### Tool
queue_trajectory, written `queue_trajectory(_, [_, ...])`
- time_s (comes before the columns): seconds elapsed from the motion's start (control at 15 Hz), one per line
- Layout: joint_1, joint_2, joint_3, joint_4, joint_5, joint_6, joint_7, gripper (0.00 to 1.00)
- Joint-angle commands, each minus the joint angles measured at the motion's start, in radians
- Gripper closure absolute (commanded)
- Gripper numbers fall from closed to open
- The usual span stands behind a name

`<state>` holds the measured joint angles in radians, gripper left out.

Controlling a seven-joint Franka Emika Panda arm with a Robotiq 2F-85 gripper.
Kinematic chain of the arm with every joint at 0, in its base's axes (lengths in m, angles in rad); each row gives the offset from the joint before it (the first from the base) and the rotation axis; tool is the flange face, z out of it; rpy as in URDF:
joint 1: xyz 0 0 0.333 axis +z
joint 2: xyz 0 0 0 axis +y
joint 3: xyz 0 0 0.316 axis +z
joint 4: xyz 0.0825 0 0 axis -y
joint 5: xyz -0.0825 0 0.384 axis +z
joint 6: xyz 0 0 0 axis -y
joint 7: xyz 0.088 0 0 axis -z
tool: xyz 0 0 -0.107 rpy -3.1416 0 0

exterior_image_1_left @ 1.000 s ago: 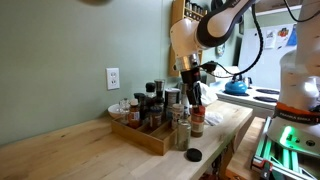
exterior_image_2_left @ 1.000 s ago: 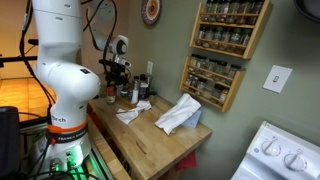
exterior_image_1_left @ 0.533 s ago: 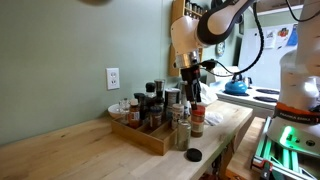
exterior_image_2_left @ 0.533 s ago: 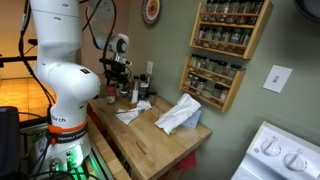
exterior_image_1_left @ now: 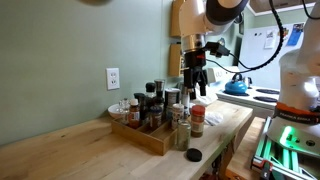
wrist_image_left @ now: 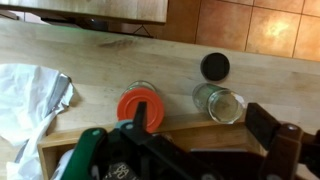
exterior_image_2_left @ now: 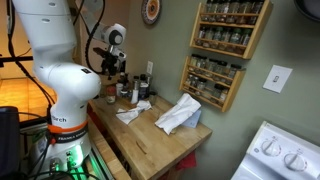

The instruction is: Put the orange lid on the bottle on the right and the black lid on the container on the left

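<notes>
In the wrist view the orange lid [wrist_image_left: 139,104] sits on top of the bottle. To its right stands the clear glass container [wrist_image_left: 221,102] with an open mouth. The black lid [wrist_image_left: 214,67] lies flat on the wooden table just beyond it. My gripper [wrist_image_left: 205,124] hangs open above them, holding nothing, with one finger [wrist_image_left: 143,118] over the orange lid's edge. In an exterior view the gripper [exterior_image_1_left: 197,88] hovers a little above the orange-capped bottle [exterior_image_1_left: 198,119]. The container [exterior_image_1_left: 183,134] stands beside the bottle, and the black lid [exterior_image_1_left: 194,155] lies near the table's front edge.
A wooden tray [exterior_image_1_left: 150,140] of several spice bottles sits behind the bottle and container. White cloths [exterior_image_2_left: 180,115] lie on the table, one also in the wrist view [wrist_image_left: 25,95]. Spice racks [exterior_image_2_left: 230,30] hang on the wall. A stove [exterior_image_2_left: 280,150] stands beyond the table's end.
The gripper has opened, let go of the orange lid on the bottle, and risen up and sideways clear of it.
</notes>
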<state>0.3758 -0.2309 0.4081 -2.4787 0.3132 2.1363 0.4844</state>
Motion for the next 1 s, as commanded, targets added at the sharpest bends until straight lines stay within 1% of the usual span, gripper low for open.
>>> queue_trajectory(0.0, [0.001, -0.016, 0.013, -0.007, 0.005, -0.002, 0.027, 0.00])
queue_trajectory(0.33, [0.005, -0.039, 0.022, -0.022, 0.010, -0.003, 0.051, 0.00])
queue_trajectory(0.4, [0.008, -0.008, 0.038, -0.001, -0.009, -0.016, 0.069, 0.00])
queue_trajectory(0.67, [0.029, 0.071, 0.103, 0.042, -0.068, -0.006, 0.107, 0.00])
queue_trajectory(0.8, [0.039, 0.115, 0.123, 0.052, -0.073, 0.002, 0.144, 0.00])
queue_trajectory(0.93, [0.054, 0.124, 0.135, 0.044, -0.077, 0.026, 0.187, 0.00])
